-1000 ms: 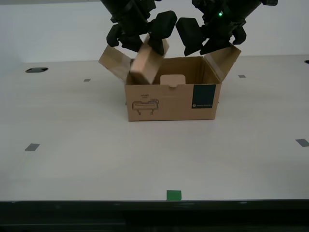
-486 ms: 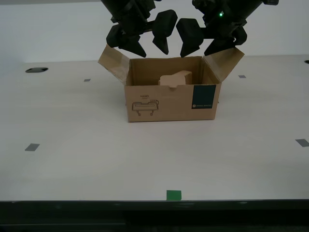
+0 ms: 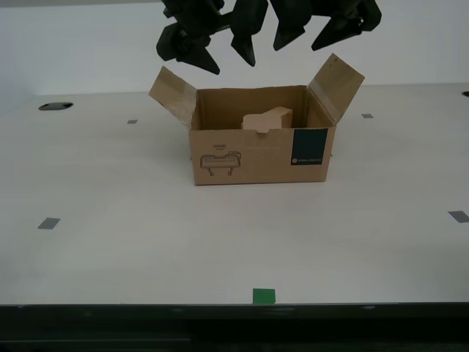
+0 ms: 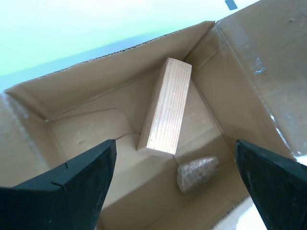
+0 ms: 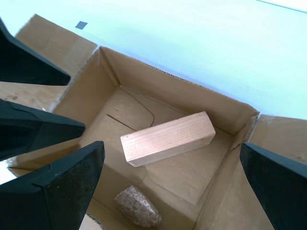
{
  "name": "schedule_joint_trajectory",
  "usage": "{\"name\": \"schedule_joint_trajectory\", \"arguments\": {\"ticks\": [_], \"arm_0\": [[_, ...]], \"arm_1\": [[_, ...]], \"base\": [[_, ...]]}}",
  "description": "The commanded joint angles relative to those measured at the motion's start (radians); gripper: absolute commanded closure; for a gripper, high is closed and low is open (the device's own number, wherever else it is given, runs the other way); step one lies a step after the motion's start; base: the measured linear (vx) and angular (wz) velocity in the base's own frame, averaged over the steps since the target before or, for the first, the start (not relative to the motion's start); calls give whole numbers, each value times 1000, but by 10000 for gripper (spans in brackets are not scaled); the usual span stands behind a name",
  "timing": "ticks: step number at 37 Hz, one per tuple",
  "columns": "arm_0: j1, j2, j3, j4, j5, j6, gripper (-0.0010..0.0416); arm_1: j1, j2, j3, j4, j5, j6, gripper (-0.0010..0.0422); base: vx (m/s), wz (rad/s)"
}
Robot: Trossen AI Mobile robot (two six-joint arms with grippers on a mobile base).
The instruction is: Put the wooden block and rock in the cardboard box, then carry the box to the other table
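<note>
Hands both spread wide and empty above cardboard box [image 3: 260, 154], wooden block [image 5: 168, 138], rock [image 5: 137, 207] apparently on floor inside

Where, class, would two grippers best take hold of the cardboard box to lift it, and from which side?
Grip the cardboard box by its two short end walls, just below the raised side flaps, one gripper coming down from above at each end. Both ends stand open and bare, while the wooden block and rock lie on the floor, probably clear of the jaws.

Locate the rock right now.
The rock lies on the floor of the box, just beside one end of the block; the exterior view hides it behind the box's front wall.
</note>
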Motion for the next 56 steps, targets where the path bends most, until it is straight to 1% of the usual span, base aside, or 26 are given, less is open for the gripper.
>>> {"name": "schedule_joint_trajectory", "arguments": {"ticks": [1, 7, 10, 13, 15, 21, 32, 37, 41, 45, 49, 56], "arm_0": [[0, -1, 58, -76, -2, 0, 11], [0, -1, 159, -196, -2, 1, 12], [0, -1, 211, -257, -2, 0, 12], [0, -2, 265, -320, -2, -4, 12], [-2, -2, 300, -359, -2, -14, 12], [-15, -3, 413, -474, -2, -20, 12], [-80, -16, 637, -663, -2, -25, 26], [-119, -24, 724, -733, -2, -45, 38], [-151, -33, 769, -768, -2, -47, 46], [-188, -43, 798, -797, -2, -48, 45], [-222, -56, 804, -816, -2, -56, 33], [-270, -66, 795, -877, -2, -57, 18]], "arm_1": [[1, -4, 66, -111, 3, -4, 78], [1, -4, 192, -256, 2, -3, 78], [1, -4, 261, -315, 2, 6, 78], [2, -4, 324, -350, 2, 26, 78], [3, -4, 365, -370, 2, 29, 78], [13, -4, 479, -437, -1, 39, 78], [47, -6, 640, -589, -5, 84, 78], [72, -16, 665, -617, -5, 99, 78], [100, -29, 665, -632, -4, 102, 78], [133, -41, 665, -657, -4, 104, 78], [165, -49, 665, -690, -4, 111, 78], [215, -60, 664, -722, -4, 122, 78]], "base": [[0, 0], [0, 0], [0, 0], [0, 0], [0, 0], [0, 0], [0, 0], [0, 0], [0, 0], [0, 0], [0, 0], [0, 0]]}}
